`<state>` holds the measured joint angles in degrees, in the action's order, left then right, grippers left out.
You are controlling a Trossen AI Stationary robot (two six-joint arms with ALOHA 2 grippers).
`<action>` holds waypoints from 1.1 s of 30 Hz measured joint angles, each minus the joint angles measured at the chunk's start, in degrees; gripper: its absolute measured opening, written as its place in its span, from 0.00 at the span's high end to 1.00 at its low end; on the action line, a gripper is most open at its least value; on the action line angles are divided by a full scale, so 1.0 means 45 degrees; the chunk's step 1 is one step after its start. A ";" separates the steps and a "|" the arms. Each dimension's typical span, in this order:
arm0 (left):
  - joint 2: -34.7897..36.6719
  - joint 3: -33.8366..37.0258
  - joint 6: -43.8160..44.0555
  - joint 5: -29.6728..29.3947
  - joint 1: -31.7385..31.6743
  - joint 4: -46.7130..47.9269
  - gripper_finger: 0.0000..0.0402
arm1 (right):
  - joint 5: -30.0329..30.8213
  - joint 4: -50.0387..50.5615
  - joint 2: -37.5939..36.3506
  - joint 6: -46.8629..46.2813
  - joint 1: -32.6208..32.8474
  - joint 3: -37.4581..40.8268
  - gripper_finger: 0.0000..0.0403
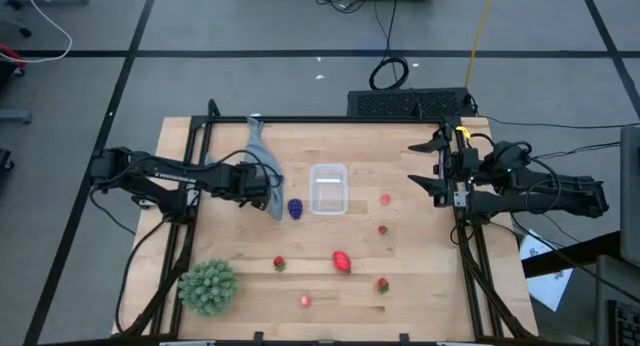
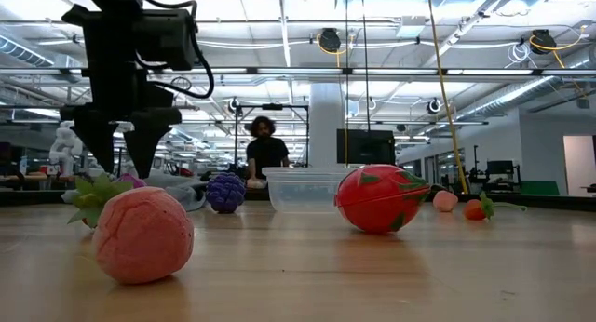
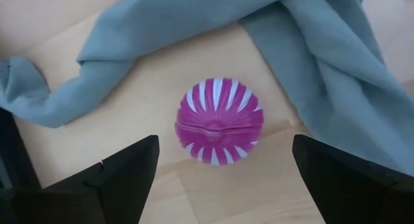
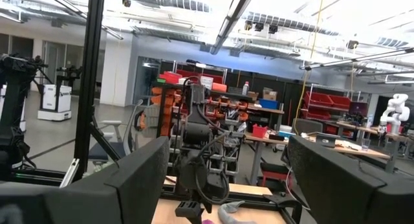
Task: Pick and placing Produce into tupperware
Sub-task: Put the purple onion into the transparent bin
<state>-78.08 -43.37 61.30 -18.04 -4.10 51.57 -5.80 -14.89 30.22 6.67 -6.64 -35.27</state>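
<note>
I hold left gripper [image 3: 220, 169] spread above magenta striped fruit [image 3: 219, 122] beside grey cloth [image 3: 310, 49] | looks light, round, slippery: pinch its middle | right gripper [image 1: 440, 164] spread, idle at desk's right edge

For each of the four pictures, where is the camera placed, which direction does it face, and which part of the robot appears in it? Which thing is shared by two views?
High view: above the table, looking straight down; both arms, left gripper and right gripper.
Low view: at table-top height, looking level across; the left gripper hangs from above.
Left wrist view: on the left arm, looking down past its open fingers at the magenta striped ball beside the grey cloth.
Right wrist view: on the right arm, facing level into the room; its open fingers.
Shared: the tupperware, also in the low view.
</note>
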 joint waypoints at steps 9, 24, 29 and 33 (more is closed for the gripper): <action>-0.0034 0.0426 -0.0127 0.0038 0.0000 -0.0995 0.10 | 0.0000 0.0007 0.0000 0.0001 0.0001 0.0000 0.23; -0.1493 0.0441 -0.0601 -0.0089 -0.0105 -0.1167 0.10 | -0.0005 0.0130 0.0000 -0.0002 -0.0002 0.0000 0.23; -0.1836 0.0441 -0.0734 -0.0093 -0.0403 -0.1185 0.10 | -0.0005 0.0149 0.0000 -0.0002 0.0002 0.0000 0.23; -0.1799 0.0441 -0.0851 -0.0103 -0.0585 -0.1245 0.10 | -0.0005 0.0171 0.0005 -0.0002 -0.0002 0.0000 0.23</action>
<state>-86.18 -41.39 57.47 -18.50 -6.73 45.97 -5.82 -14.12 30.24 6.66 -6.66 -35.27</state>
